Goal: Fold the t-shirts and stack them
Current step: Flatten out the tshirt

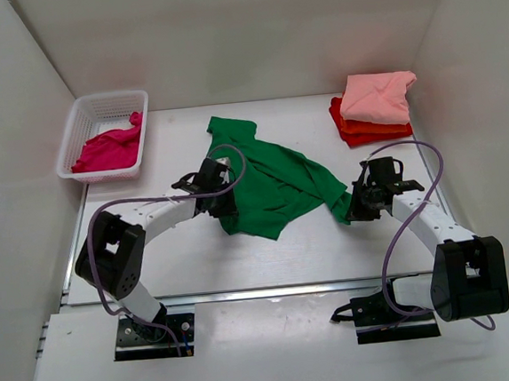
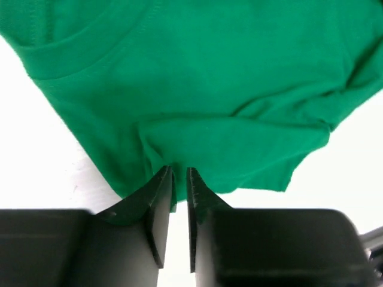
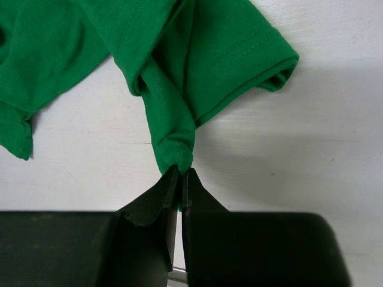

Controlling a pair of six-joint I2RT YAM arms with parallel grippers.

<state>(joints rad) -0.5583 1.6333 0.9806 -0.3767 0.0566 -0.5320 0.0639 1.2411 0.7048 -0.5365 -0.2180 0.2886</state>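
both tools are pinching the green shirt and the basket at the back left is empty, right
Not quite. Only the right tool pinches the green shirt, and the basket is not empty: a magenta shirt lies in it, as the top external view shows.

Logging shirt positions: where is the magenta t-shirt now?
In the top view, the magenta t-shirt lies bunched inside the white basket at the far left corner of the table, left of the green t-shirt.
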